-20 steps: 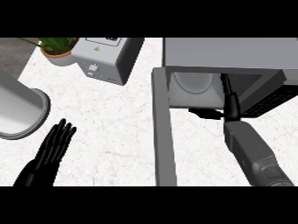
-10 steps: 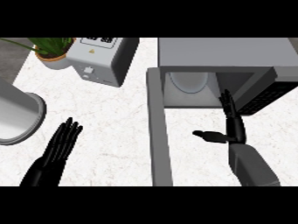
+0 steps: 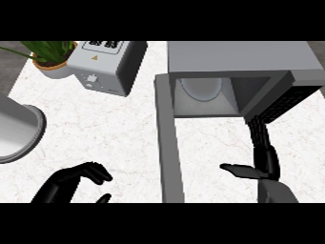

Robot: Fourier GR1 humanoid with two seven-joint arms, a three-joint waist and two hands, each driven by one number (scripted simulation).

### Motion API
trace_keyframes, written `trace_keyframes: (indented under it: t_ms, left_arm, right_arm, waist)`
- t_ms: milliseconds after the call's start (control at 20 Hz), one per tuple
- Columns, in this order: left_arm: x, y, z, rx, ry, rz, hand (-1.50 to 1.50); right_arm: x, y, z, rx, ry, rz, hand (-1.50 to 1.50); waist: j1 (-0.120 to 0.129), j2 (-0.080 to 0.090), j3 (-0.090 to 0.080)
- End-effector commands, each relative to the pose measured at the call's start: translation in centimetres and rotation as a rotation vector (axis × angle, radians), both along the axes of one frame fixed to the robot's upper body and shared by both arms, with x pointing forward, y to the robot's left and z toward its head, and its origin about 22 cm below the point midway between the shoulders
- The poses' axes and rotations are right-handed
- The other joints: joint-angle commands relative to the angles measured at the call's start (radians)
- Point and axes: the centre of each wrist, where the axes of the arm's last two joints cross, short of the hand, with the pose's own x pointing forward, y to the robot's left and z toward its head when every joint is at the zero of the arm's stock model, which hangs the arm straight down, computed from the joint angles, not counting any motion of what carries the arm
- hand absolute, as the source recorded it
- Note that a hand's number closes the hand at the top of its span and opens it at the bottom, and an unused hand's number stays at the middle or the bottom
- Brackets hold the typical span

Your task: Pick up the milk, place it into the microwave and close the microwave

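Observation:
The grey microwave stands open at the back right. Its door swings out toward me as a narrow grey slab. Inside the cavity sits the round glass turntable; I cannot make out the milk. My right hand is in front of the cavity's right side, outside it. Its fingers point straight toward the opening, the thumb sticks out left, and it holds nothing. My left hand is low at the front left over the counter, fingers curled and holding nothing.
A white toaster and a potted plant stand at the back left. A large grey cylinder lies at the left edge. The white marble counter runs between them and the door.
My right hand has drawn back out of the microwave cavity toward me, with nothing in it. The fingers of my left hand have curled in.

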Motion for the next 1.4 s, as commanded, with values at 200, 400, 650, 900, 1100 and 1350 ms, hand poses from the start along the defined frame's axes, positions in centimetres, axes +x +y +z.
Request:
trace_keyframes:
  t_ms: [200, 400, 650, 900, 1100, 1350]
  left_arm:
    - [2.1, -3.1, -0.4, 0.21, -0.004, -0.133, 1.5]
    - [2.5, -5.0, -2.2, 0.302, -0.019, -0.263, 1.5]
    - [1.6, -9.1, -3.5, 0.294, 0.007, -0.339, 1.5]
    - [3.1, -13.5, -4.6, 0.3, -0.019, -0.389, 1.5]
    - [3.2, -16.7, -6.8, 0.334, -0.018, -0.402, 1.5]
    - [4.5, -20.0, -5.8, 0.351, 0.006, -0.429, 1.5]
  right_arm:
    - [-3.4, -1.0, 2.1, 0.043, -0.08, 0.021, -1.5]
    - [-6.3, -2.3, 3.2, 0.051, -0.081, 0.03, -1.5]
    - [-10.2, -4.2, 6.9, 0.018, -0.115, 0.009, -1.5]
    - [-12.2, -6.2, 10.0, 0.005, -0.121, 0.025, -1.5]
    - [-12.8, -3.6, 11.2, 0.044, -0.165, 0.057, -1.5]
    - [-12.6, -4.3, 14.9, 0.065, -0.196, 0.143, -1.5]
  waist:
    - [-0.01, 0.0, -0.001]
    - [-0.014, 0.002, -0.001]
    - [-0.001, 0.004, 0.0]
    - [0.005, 0.007, 0.0]
    - [-0.007, 0.009, 0.0]
    - [-0.036, 0.014, -0.001]
